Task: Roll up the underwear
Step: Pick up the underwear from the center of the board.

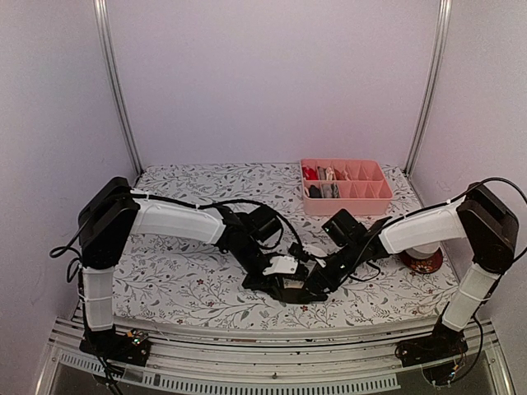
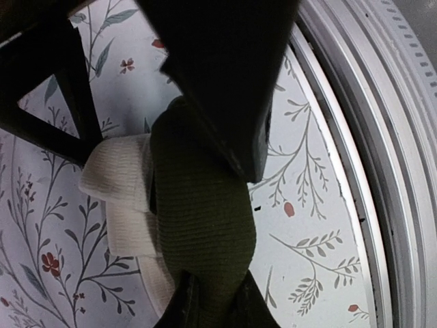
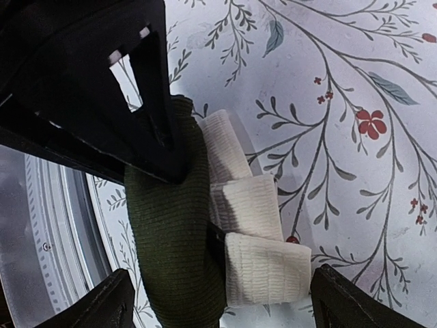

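Your left tool [image 2: 208, 304] is clenched on one end of the dark olive ribbed cloth garment [image 2: 201, 225]. Its two fingers are pressed together, and the fabric runs up out of them. Your right tool [image 3: 218, 277] is released, with its fingers spread wide and the cloth bundle lying between them.

The olive garment lies as a long, thick, bunched strip. Touching its side is the whitish ribbed cloth garment [image 3: 249, 205], folded into three bands set one after another. You cannot tell from these views whether the two pieces are tucked into each other or only lie side by side. Both rest on the floral-printed counter [image 1: 189, 197].

Take the pink plastic divided tray [image 1: 354, 206] as your landmark. The bundle and both tools are well apart from it, nearer the arm bases and a little to its left. They are close to the grey metal rail [image 2: 382, 137] that runs along the counter's near edge.

The tray's left compartments hold small red, dark and pale pieces, too small to identify. To the right of the tray and nearer you, a red-and-white round object [image 1: 422, 261] sits partly hidden under the right arm.
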`<state>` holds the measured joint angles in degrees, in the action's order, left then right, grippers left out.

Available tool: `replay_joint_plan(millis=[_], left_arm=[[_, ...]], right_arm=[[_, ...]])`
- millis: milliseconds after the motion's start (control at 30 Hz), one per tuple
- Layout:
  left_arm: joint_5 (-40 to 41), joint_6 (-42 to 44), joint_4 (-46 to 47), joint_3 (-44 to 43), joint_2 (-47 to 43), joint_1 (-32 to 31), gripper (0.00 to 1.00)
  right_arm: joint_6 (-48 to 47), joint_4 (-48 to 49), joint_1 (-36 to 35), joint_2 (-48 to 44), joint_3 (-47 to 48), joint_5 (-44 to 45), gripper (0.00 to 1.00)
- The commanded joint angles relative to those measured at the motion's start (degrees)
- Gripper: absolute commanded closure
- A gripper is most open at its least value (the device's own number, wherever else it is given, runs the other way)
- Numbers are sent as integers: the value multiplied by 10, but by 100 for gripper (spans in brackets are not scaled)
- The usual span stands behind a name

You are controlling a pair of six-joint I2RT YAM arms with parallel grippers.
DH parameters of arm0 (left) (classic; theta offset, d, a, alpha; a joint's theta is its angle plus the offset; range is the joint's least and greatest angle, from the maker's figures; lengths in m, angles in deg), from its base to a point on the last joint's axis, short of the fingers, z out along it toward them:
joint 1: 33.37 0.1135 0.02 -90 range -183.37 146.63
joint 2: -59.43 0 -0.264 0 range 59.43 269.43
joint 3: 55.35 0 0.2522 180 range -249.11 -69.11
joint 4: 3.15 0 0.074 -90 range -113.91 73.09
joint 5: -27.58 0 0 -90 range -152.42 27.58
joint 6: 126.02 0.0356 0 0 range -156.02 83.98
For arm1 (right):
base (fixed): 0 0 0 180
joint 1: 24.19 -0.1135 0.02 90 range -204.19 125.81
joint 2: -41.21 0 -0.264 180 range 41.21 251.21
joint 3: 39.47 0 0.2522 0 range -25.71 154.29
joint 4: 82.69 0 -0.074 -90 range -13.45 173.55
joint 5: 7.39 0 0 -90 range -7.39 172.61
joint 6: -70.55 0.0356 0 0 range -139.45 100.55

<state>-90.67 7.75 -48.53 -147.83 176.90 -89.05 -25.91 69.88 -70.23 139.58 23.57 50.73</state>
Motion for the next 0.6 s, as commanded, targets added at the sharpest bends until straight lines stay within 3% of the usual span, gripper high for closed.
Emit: replay_joint_plan(millis=[0,167,400,567], left_arm=[[29,-23,-47,13,33,3,100],[26,-26,-42,18,34,3,100],[26,-34,-37,20,33,4,100],[21,-39,-31,20,34,10,100]], right_arm=[[0,11,-3,25,21,-27,12],[-2,1,-3,42,32,-28,31],[-20,-16,-5,52,47,-35,65],[-36,-27,-5,38,46,-37,78]])
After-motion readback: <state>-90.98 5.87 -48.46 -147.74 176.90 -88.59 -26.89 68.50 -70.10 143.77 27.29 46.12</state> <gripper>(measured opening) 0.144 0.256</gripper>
